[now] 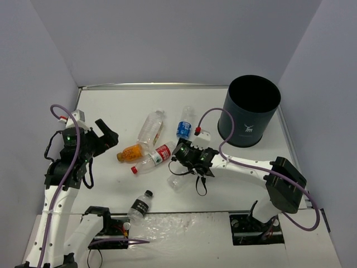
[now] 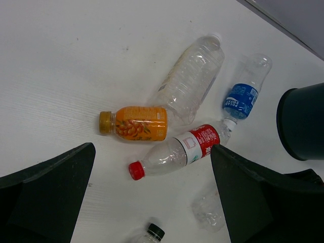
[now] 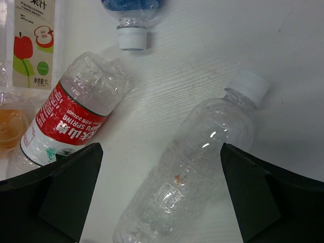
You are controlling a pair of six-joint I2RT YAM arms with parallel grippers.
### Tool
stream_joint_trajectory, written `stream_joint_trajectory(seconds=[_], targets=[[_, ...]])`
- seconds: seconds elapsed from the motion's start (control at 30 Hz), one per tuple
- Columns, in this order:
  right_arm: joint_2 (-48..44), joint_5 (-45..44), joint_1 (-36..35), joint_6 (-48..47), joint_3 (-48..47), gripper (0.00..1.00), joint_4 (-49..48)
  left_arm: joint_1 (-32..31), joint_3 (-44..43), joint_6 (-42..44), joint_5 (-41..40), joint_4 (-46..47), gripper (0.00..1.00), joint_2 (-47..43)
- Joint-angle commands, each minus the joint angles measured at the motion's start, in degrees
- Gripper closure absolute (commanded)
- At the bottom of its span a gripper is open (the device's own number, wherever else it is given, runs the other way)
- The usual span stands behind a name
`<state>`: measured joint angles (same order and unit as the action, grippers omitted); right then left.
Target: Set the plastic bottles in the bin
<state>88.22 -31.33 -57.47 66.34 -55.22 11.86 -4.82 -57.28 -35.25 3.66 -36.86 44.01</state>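
Leftmost, the left gripper (image 1: 107,135) hangs open and empty. Right of it lie an orange-filled plastic bottle (image 1: 132,152), a large clear bottle (image 1: 150,127), a red-labelled bottle (image 1: 154,157) and a blue-labelled bottle (image 1: 184,128); a dark-labelled bottle (image 1: 140,205) lies nearer. The right gripper (image 3: 159,187), jaws wide, hovers over a clear unlabelled bottle (image 3: 197,152). The dark round bin (image 1: 248,127) stands far right.

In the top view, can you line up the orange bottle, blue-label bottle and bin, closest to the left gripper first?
1. Orange bottle, right beside the left gripper.
2. Blue-label bottle, mid-table.
3. Bin, far right corner.
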Motion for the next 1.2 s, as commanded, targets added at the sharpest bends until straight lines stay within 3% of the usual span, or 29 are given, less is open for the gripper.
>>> stream_joint_trajectory(seconds=[0.0,0.3,0.43,0.53,0.57,0.67,0.8,0.93,0.97,1.03,1.1,1.17], targets=[[3.8,-1.4,-0.7,3.4,-1.1,0.0,-0.3,-0.3,-0.6,-1.1,1.1,4.3,0.03,0.6],[7.1,-2.1,-2.1,9.0,2.7,0.02,2.6,-0.3,-0.3,-1.3,-0.1,4.4,0.03,-0.3],[10.0,-3.4,-2.3,7.1,-0.4,0.2,2.7,-0.3,-0.5,-1.4,-0.3,4.1,0.03,-0.2],[8.9,-5.8,-2.6,3.3,-3.5,0.52,2.8,-0.3,-0.2,-1.6,-0.7,4.1,0.03,-0.2],[7.6,-7.2,-2.6,2.0,-4.7,0.56,3.0,-0.3,-0.1,-1.7,-0.7,4.1,0.03,0.0],[2.5,-12.8,-2.6,-4.8,-8.0,0.64,4.6,-0.3,-0.3,-1.6,-0.2,4.1,0.03,0.8],[-7.3,-24.0,-1.4,-18.2,-15.3,0.6,4.6,-0.3,-0.6,-1.4,0.9,4.3,0.03,2.1],[-11.4,-33.3,4.7,-38.8,-27.0,0.58,1.2,-0.3,-1.0,-1.4,0.5,4.4,0.03,3.1],[-11.5,-33.5,10.3,-43.7,-30.6,0.57,-1.0,-0.3,-1.1,-1.5,0.3,4.3,0.03,3.2],[-11.9,-23.8,18.9,-52.8,-33.3,0.57,-6.6,-0.3,-1.6,-1.4,-0.7,3.9,0.03,3.4],[-11.9,-8.1,31.3,-56.9,-33.9,0.57,-10.5,-0.2,-1.9,-1.5,-1.9,3.0,0.03,3.5],[-11.4,-2.4,37.7,-57.9,-34.0,0.56,-13.8,-0.3,-2.2,-1.7,-3.0,2.2,0.03,3.6]])
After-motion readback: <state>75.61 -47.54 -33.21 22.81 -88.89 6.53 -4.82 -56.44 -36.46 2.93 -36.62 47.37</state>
